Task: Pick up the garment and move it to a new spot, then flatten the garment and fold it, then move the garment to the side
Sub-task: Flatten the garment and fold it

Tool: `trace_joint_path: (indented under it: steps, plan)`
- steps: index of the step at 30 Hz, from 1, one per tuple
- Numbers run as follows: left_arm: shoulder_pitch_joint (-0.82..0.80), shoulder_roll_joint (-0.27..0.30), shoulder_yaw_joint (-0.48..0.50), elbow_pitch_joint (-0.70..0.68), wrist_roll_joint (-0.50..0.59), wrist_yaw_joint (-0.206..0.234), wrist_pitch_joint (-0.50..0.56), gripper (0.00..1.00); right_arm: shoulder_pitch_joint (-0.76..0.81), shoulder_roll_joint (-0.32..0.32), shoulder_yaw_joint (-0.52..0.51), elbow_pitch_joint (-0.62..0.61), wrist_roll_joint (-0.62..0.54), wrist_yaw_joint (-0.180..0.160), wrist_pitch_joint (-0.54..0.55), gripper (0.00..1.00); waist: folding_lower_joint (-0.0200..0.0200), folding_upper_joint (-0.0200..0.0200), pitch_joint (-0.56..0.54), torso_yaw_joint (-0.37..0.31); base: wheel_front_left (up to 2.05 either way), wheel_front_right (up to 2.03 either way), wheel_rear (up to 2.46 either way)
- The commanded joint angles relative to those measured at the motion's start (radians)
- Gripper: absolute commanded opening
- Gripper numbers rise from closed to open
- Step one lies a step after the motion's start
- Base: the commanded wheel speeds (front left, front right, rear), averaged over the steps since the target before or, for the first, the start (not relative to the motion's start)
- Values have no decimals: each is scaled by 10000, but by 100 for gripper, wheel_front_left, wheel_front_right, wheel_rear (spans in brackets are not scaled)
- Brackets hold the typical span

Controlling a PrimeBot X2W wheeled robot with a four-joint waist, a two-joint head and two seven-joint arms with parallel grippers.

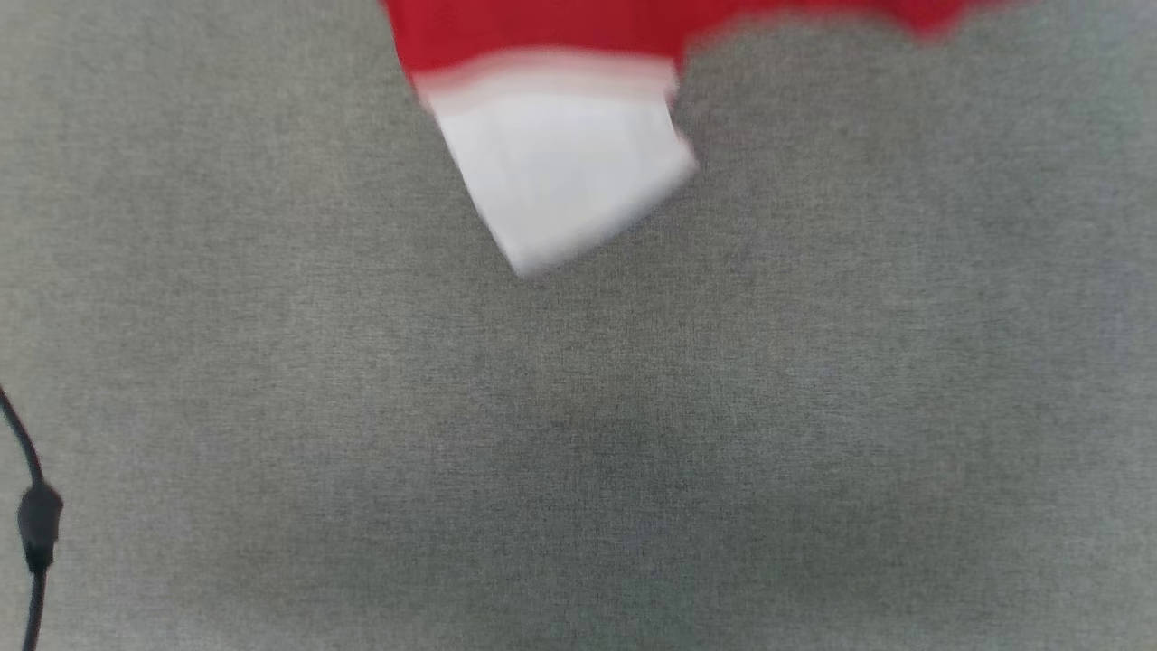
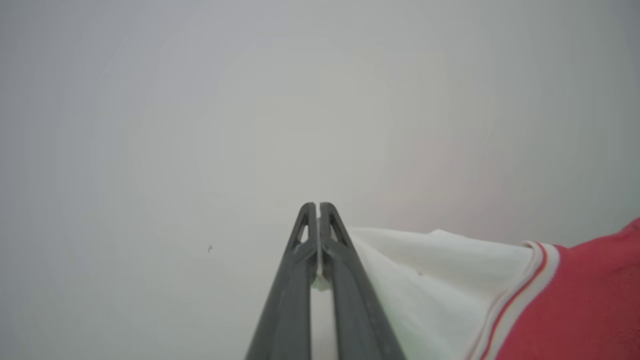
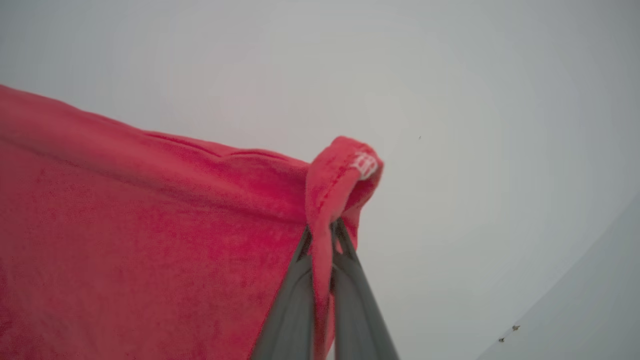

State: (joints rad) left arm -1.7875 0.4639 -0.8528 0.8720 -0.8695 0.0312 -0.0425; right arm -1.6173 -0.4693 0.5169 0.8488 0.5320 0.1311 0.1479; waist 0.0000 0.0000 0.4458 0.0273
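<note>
In the head view you see the shirt [image 1: 542, 27] blurred at the top edge against the grey bench [image 1: 578, 452], its white sleeve [image 1: 560, 172] pointing down, and a black cable [image 1: 36, 520] at lower left. Your left wrist view adds the left hand [image 2: 318, 207] clamped on that sleeve's edge. Your right wrist view shows the right hand [image 3: 322, 231] pinching a red hem.
</note>
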Motion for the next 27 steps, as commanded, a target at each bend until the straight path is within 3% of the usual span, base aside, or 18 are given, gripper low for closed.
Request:
trace_joint_path:
  steps: [1, 5, 8, 11, 15, 20, 24, 27]
  plan:
    - [-450, -53, 121, 206, 243, 227, -715, 0, -304, 125, -202, 400, -467, -7, -808, 0, 0, 0, 246, -29, 0, 0, 0]
    - [-1347, -149, 305, 430, 1034, 583, -2118, 0, -1028, 504, -876, 1451, -1815, -7, -3166, 0, 0, 0, 424, 64, 0, 0, 0]
    - [-1643, -56, 939, -602, 1746, 732, -2229, 0, -1363, 724, -1085, 1984, -2572, -7, -3782, 0, 0, 0, 542, 159, 0, 0, 0]
    - [-506, 30, 1378, -1314, 2212, 361, -2209, 0, -1087, 1001, -1090, 2518, -2828, -7, -3885, 0, 0, 0, 468, 252, 0, 0, 0]
    - [431, -41, 1449, -1222, 2210, -310, -2219, 0, -394, 1409, -755, 3010, -2502, -7, -3550, 0, 0, 0, 252, 389, 0, 0, 0]
    - [1705, -141, 1229, -333, 1789, -894, -2075, 0, 745, 1457, -368, 2973, -1500, -7, -2924, 0, 0, 0, -3, 543, 0, 0, 0]
    - [2602, -344, 1037, 198, 1290, -1216, -1316, 0, 1804, 1234, 177, 2565, -661, -7, -2122, 0, 0, 0, -237, 654, 0, 0, 0]
    - [3563, -522, 840, 518, 668, -1427, -132, 0, 2988, 926, 616, 1875, 428, -7, -1047, 0, 0, 0, -468, 757, 0, 0, 0]
